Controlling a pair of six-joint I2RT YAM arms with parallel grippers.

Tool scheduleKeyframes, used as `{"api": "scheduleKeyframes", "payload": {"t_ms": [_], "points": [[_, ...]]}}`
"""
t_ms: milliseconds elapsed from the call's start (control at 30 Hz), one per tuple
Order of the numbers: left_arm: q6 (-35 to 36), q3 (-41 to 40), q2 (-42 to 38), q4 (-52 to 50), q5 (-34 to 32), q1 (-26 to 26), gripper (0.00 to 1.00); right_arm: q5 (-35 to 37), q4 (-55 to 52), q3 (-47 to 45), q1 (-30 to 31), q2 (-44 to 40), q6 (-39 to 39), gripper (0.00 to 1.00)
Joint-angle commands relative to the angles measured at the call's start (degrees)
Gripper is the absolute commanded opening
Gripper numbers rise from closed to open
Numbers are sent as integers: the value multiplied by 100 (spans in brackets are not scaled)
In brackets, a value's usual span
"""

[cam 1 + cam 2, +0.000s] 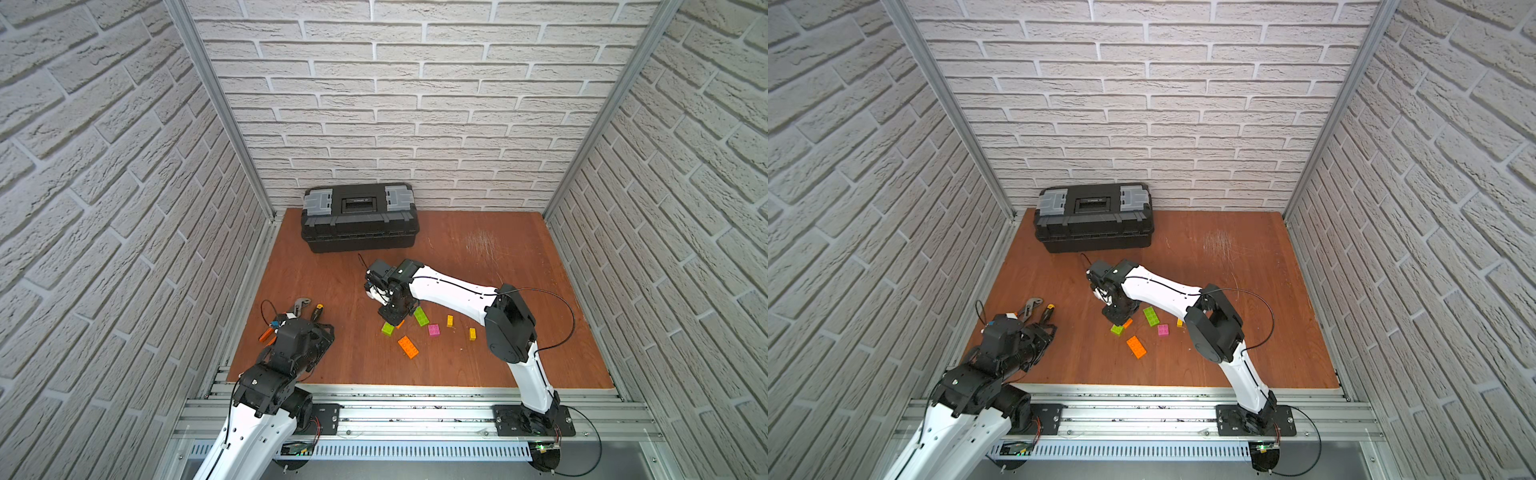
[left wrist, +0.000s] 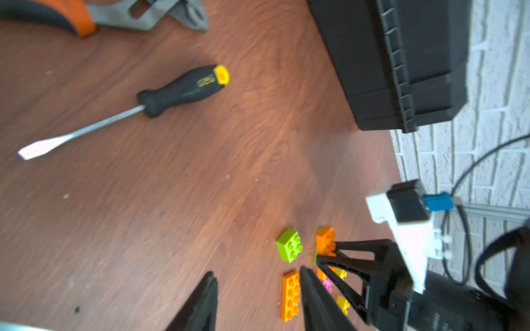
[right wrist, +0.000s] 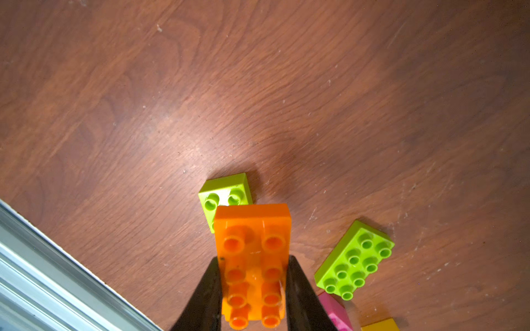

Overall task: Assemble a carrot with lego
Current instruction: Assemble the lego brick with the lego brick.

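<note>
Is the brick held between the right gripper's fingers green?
No: the fingers of the right gripper clamp a long orange brick.

You get orange brick (image 1: 400, 324) only as sliver, 3 o'clock of short green brick (image 1: 387, 329), rest under right gripper (image 1: 394, 322). Pink brick (image 3: 334, 313), pliers (image 2: 111, 17) edge-cropped; toolbox (image 2: 401, 66) blurred.

White brick-pattern walls (image 1: 415, 104) enclose a reddish-brown wooden tabletop (image 1: 478, 257), with aluminium rails (image 1: 415, 411) along its near edge.
</note>
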Motion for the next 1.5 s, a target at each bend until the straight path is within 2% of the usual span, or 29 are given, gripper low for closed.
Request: {"api": "scheduleKeyframes", "payload": {"t_ms": [0,167,300,567,1000,1467], "points": [[-21,75,130,-180,-74,27,53,-44,-152,186,84,64,-587,14],[114,281,598,-121,7,35,64,-215,-170,331,176,190,-761,13],[146,371,705,-115,23,34,67,-287,-169,461,242,330,-832,13],[167,456,564,-197,-74,47,70,-107,-185,540,265,555,-872,12],[247,528,800,-95,-48,55,70,43,-381,811,263,766,-968,12],[275,478,890,-68,26,71,71,-3,-246,624,261,798,-887,12]]}}
